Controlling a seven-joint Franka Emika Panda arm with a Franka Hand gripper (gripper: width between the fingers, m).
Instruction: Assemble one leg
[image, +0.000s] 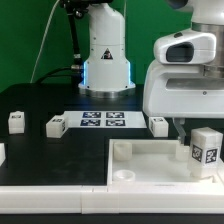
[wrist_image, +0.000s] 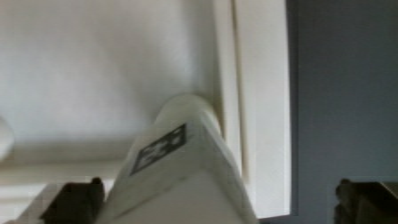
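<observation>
While its jaws stand wide apart, the gripper (wrist_image: 214, 200) holds nothing.
Between and just below the black fingertips (wrist_image: 71, 203) sits the small white plastic block-shaped leg (image: 206, 148) with a square marker tag, seemingly standing in a corner of the large white tray-like piece (image: 90, 160); contact is unclear.

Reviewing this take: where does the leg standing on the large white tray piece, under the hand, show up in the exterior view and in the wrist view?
Exterior view: the leg stands upright on the tray piece near the exterior view's right edge, tag facing the camera, below the hand.
Wrist view: the same leg fills the middle foreground, between the open hand's dark fingertips, not gripped.
Shared landmark: the tray piece's raised white rim beside the leg.
</observation>
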